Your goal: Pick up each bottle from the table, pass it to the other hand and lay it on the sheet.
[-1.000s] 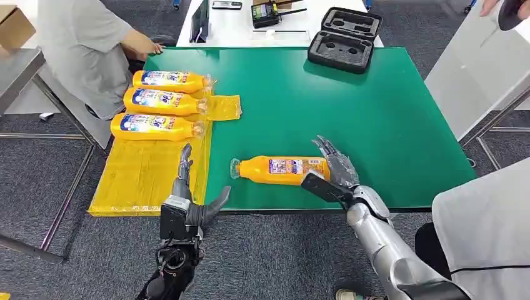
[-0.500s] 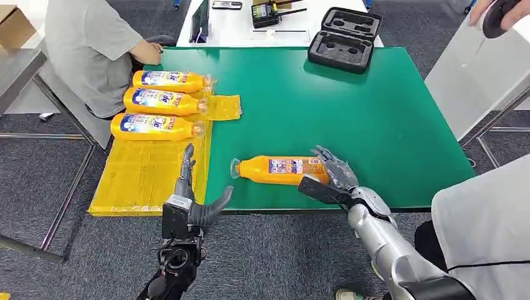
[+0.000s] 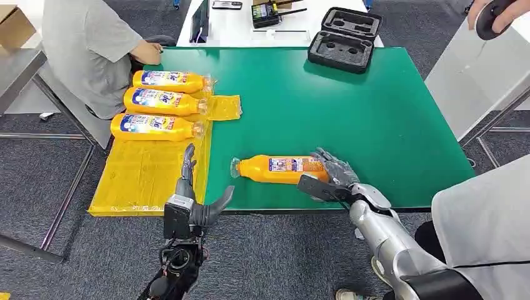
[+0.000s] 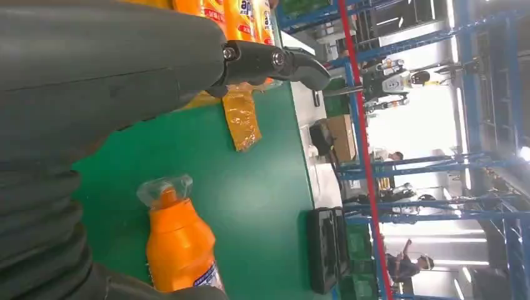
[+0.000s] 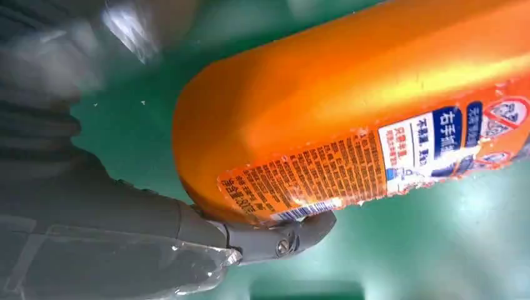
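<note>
An orange bottle (image 3: 281,169) lies on its side near the front edge of the green table (image 3: 362,106), cap pointing toward the yellow sheet (image 3: 144,175). My right hand (image 3: 331,178) is open at the bottle's base, fingers over its top and thumb (image 5: 275,240) at its near side. The bottle (image 5: 350,119) still rests on the table. My left hand (image 3: 190,203) stands upright at the table's front edge beside the sheet, fingers apart and holding nothing. In the left wrist view the bottle's capped end (image 4: 178,240) lies just past that hand. Three more orange bottles (image 3: 159,101) lie side by side on the sheet's far end.
A black foam case (image 3: 344,39) sits at the table's far edge, with a white table (image 3: 237,31) behind it. A person in grey (image 3: 87,50) sits at the far left corner. A person in white (image 3: 487,231) stands close on my right.
My right hand has come down to the bottle's base, its fingers still open. The left hand has barely moved.
</note>
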{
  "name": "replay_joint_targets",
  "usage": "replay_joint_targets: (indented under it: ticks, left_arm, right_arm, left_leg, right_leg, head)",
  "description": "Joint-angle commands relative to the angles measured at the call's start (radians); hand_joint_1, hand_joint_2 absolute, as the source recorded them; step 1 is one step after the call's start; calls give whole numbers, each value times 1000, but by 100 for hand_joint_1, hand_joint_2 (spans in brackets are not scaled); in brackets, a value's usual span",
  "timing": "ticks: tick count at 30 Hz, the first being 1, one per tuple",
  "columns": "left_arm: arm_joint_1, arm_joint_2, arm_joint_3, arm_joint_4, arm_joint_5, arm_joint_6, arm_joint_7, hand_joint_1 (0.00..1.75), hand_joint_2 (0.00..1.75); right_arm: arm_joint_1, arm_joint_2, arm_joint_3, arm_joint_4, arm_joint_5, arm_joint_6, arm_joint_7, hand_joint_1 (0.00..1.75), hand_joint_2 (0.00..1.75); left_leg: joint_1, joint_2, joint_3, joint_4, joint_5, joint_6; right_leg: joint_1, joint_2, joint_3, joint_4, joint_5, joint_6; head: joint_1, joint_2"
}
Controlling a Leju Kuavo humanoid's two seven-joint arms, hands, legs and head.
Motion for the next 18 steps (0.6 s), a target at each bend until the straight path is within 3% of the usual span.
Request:
replay_joint_targets:
  ticks: [1, 2, 3, 18]
  left_arm:
    - [-44, 19, -38, 73, 4, 9, 2, 0, 175]
    - [-44, 19, -38, 73, 3, 12, 2, 0, 175]
    - [-42, 21, -39, 70, 0, 15, 2, 0, 175]
    - [-40, 17, -40, 73, -14, 33, 2, 0, 175]
  right_arm:
    - [-54, -17, 38, 96, -2, 92, 43, 148, 175]
    - [-56, -16, 35, 99, -5, 99, 47, 147, 175]
    - [-57, -16, 27, 98, -14, 102, 42, 175, 175]
    - [-28, 10, -58, 75, -101, -13, -68, 175, 175]
  left_leg:
    - [1, 0, 2, 0, -1, -1]
    - [1, 0, 3, 0, -1, -2]
    - [2, 0, 4, 0, -1, -3]
    - [2, 0, 5, 0, -2, -2]
  right_leg:
    - [1, -1, 2, 0, -1, -1]
    - [1, -1, 4, 0, -1, -2]
    - [2, -1, 5, -1, -1, -2]
    - [2, 0, 5, -1, -2, -3]
  head:
    - [0, 0]
    - [0, 0]
    - [0, 0]
    - [0, 0]
